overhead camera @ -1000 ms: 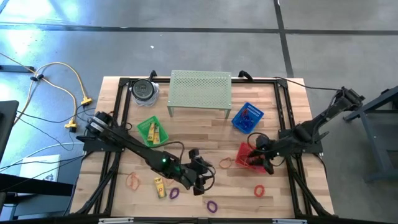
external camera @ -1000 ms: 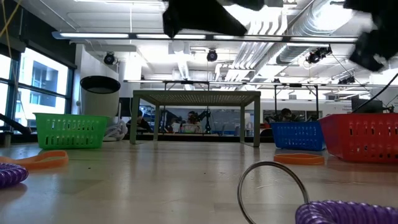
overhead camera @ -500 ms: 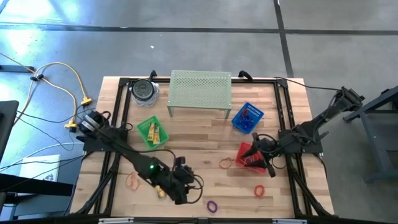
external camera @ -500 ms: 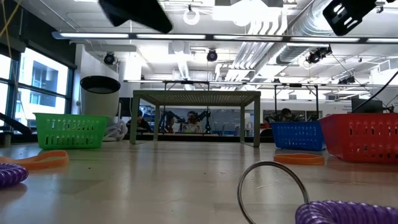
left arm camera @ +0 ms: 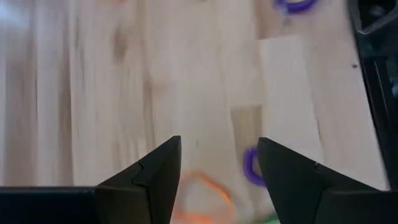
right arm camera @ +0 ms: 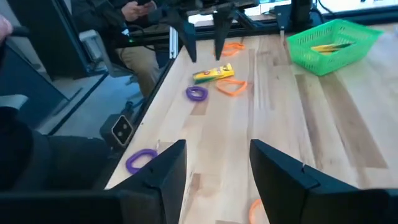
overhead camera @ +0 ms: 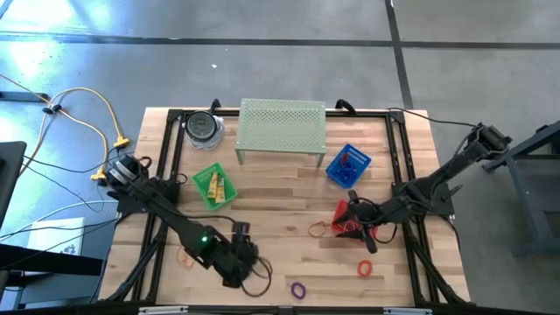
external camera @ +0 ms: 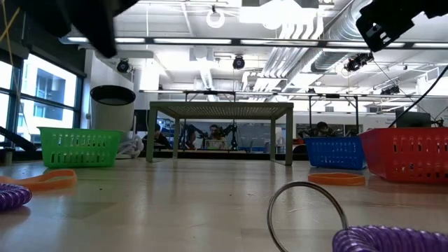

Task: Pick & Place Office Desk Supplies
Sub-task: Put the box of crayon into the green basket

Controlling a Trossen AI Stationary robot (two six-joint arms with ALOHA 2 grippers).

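Hovering lower left over the table (overhead camera: 289, 188), left gripper (overhead camera: 234, 273) open, empty; right gripper (overhead camera: 354, 223) open, empty, beside red basket (overhead camera: 343, 220)

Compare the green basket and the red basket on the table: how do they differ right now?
The green basket sits on the table's left half and holds yellow pieces; the red basket sits on the right half, its contents hidden. The right gripper hangs, open, over the red basket, while no gripper is near the green one. Both are small, open-topped plastic mesh baskets.
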